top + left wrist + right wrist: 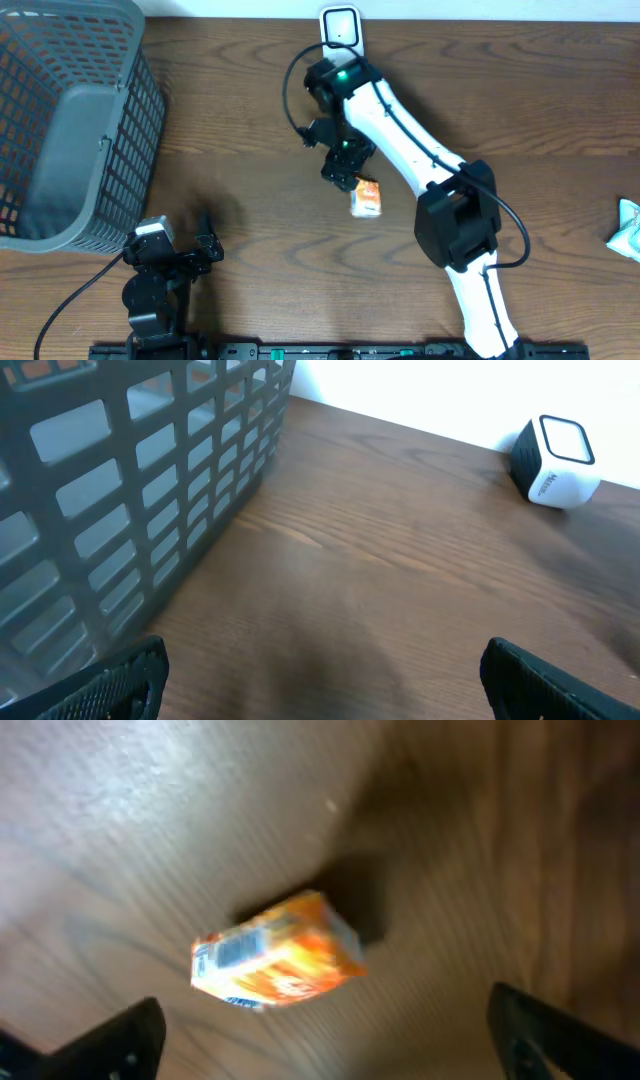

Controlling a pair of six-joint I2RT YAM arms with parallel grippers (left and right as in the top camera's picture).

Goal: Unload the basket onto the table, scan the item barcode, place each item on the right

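Black fingers (120, 1038) of the right gripper (330, 1032) stick up at the two bottom corners of its wrist view, spread wide and gripping nothing. Between them and a little beyond sits the orange box (280, 963), a small carton with a blue and white end panel. It is clear of both fingers and casts a dark shadow on the wood. The picture is blurred, but the box lies on the table (250, 120). From overhead the box (367, 198) shows just beside the right gripper (345, 170), towards the near edge, roughly mid-table. The white scanner (341, 28) stands at the far edge, beyond the white arm's wrist.

On the other side the left gripper (320, 682) is also spread wide with only bare wood between its fingers. It is near the front edge, close to the grey mesh basket (70, 120) that fills the far left corner. A pale green packet (628, 228) lies at the right edge, well apart from everything else.
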